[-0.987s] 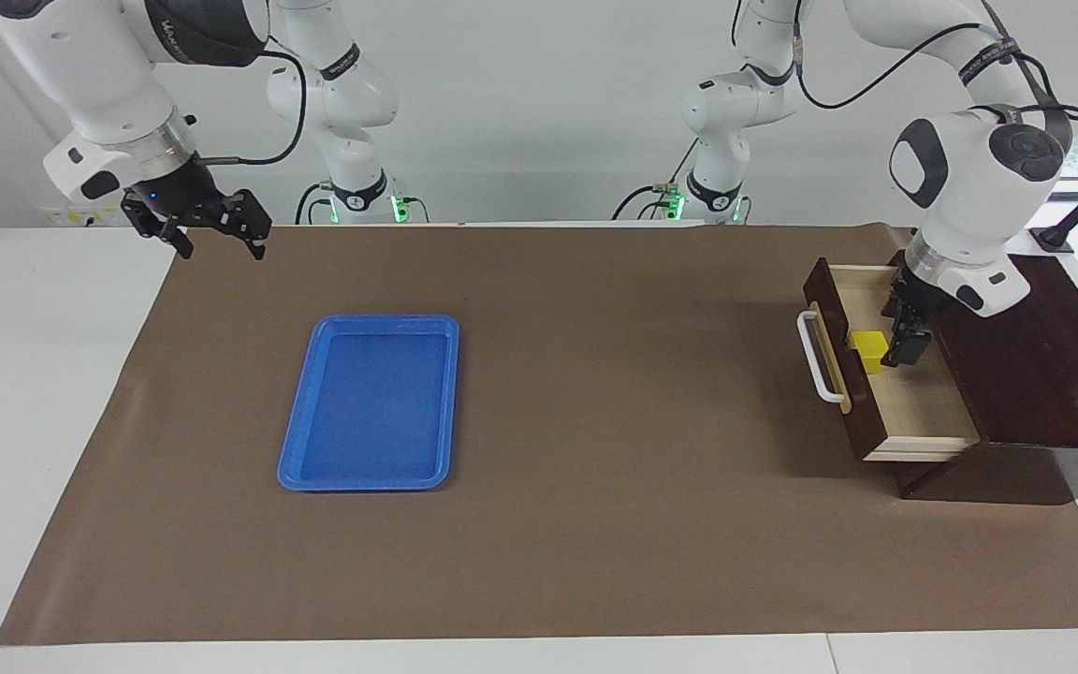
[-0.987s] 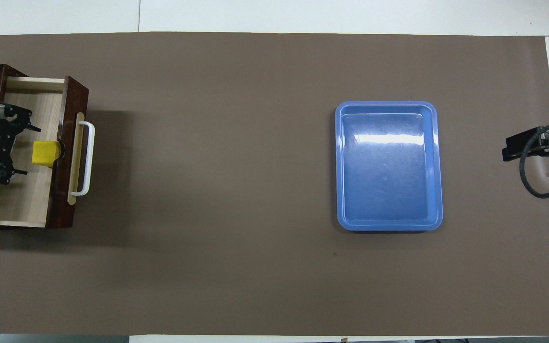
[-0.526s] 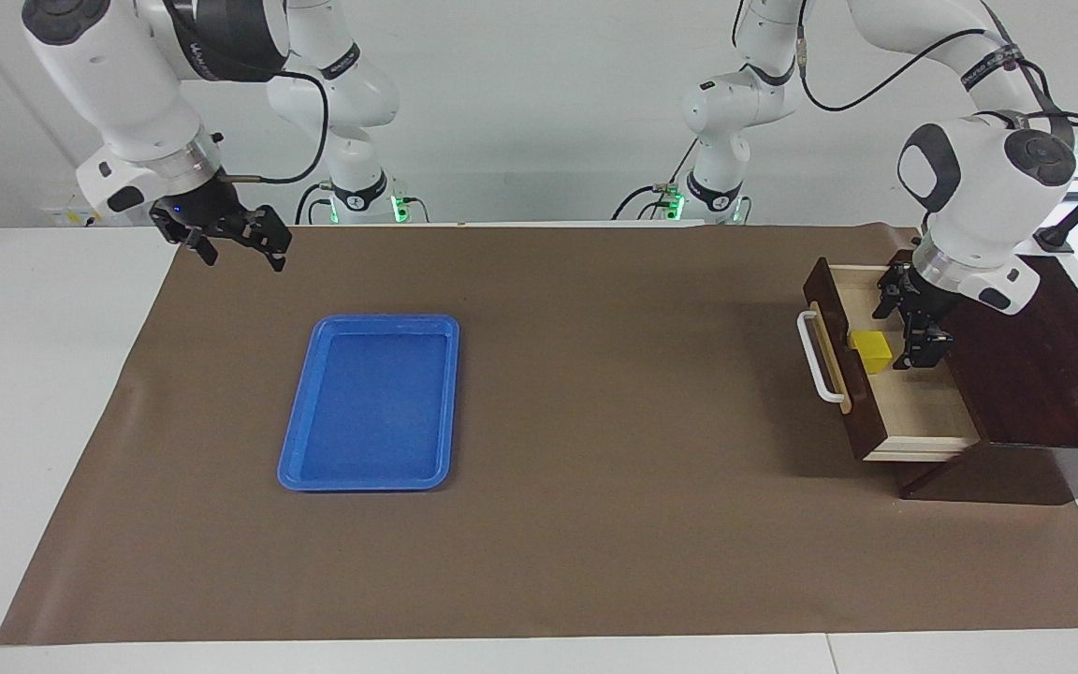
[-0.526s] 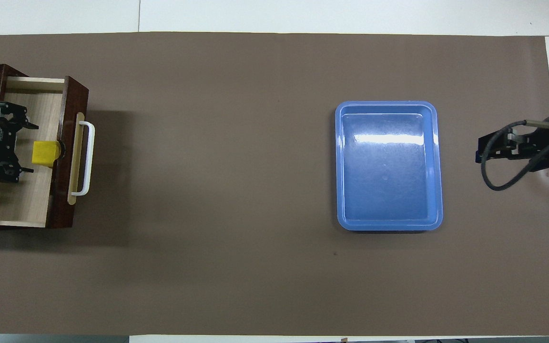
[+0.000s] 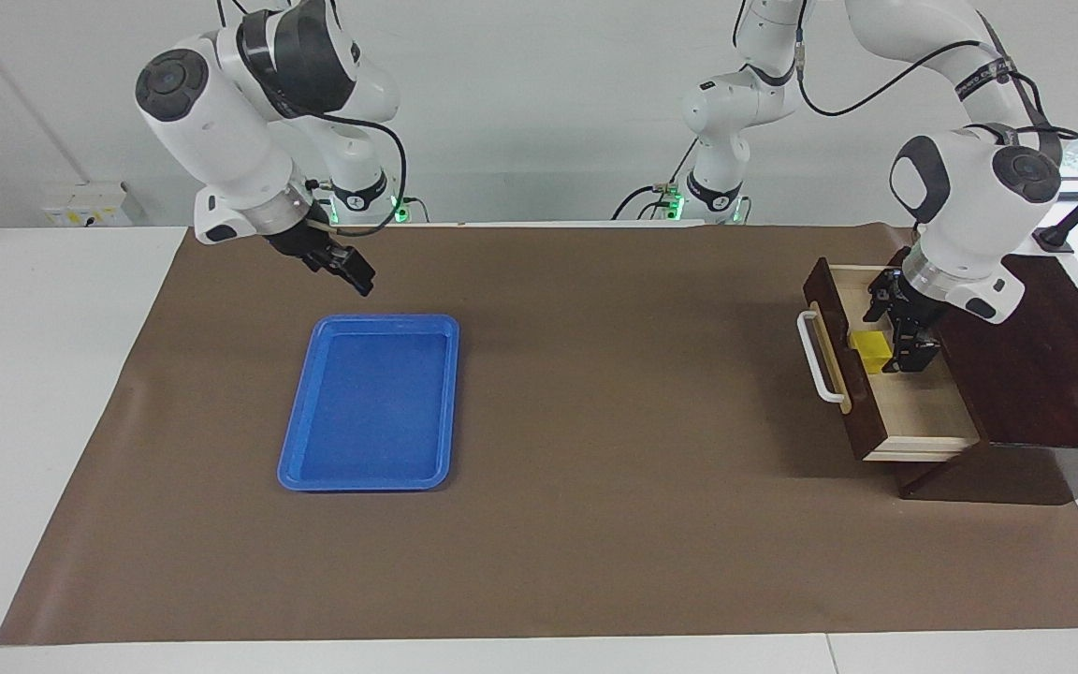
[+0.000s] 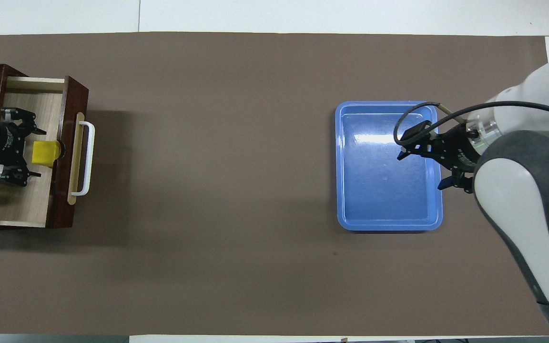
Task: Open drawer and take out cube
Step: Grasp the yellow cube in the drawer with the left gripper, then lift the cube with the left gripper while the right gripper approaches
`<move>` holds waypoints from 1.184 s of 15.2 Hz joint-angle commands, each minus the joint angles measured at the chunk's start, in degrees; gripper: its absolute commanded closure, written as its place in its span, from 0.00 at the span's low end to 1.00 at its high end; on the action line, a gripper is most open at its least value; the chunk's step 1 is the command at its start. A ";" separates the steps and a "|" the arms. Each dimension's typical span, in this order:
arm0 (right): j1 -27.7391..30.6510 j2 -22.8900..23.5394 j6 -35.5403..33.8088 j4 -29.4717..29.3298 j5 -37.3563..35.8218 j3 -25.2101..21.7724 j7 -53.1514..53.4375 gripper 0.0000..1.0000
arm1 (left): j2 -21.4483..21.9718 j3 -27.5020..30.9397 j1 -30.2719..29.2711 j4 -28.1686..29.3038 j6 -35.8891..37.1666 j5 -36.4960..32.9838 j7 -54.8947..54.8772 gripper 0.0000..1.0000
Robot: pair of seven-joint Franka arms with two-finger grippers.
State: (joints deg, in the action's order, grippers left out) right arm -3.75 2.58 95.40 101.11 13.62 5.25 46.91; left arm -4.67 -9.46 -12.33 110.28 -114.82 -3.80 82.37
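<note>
The cube (image 5: 871, 348) is lying in the open drawer (image 5: 913, 412), just inside the drawer front and near the white handle (image 5: 817, 357), at the left arm's end of the table. The left gripper (image 5: 896, 329) is hanging over the drawer interior with its jaws spread wide, the two fingers standing either side of the cube's line as the overhead view shows, the cube (image 6: 45, 153) sitting just ahead of the gripper (image 6: 25, 153) and not yet between the fingertips. Over the last second this gripper has barely moved, the gap to the cube staying about the same; nothing is being held. The drawer itself is already pulled out, so the opening step is judged complete and the grasp is the step in hand.

Meanwhile the right arm is swinging in from its end of the table: its gripper (image 5: 352, 271), a second ago hovering over the mat (image 5: 595, 421) edge, is now hanging over the edge of the tray (image 5: 366, 477) farther from the drawer, jaws likewise wide and empty. This is suggesting that the right arm is positioning itself for a later part of the job, though which part cannot be told, while the left arm is about to straddle and pinch the cube
</note>
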 commanded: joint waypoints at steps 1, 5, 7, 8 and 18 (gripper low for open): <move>-1.69 1.99 2.59 0.31 4.38 -0.06 9.39 0.00 | 0.63 -0.12 -0.06 2.13 -2.42 0.81 1.39 0.03; -3.71 3.40 4.88 0.40 7.64 -0.06 17.05 0.00 | 0.63 -0.12 0.20 2.13 -2.77 0.81 1.57 0.54; -3.81 3.40 5.67 0.40 9.84 -0.06 19.35 0.00 | 0.63 -0.12 0.46 2.04 -2.69 0.81 1.04 1.00; -3.81 3.40 5.93 0.40 10.11 -0.06 19.35 0.00 | 0.63 -0.12 0.64 1.70 -2.60 0.72 0.78 1.00; -3.28 3.49 6.20 0.40 11.52 -0.15 19.62 0.00 | -6.49 -0.38 8.35 -25.20 21.82 1.07 2.87 1.00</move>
State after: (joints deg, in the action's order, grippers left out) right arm -7.49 6.31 100.51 101.10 23.66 4.95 65.54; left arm -8.13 -10.36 -8.63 90.72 -97.97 -3.42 83.30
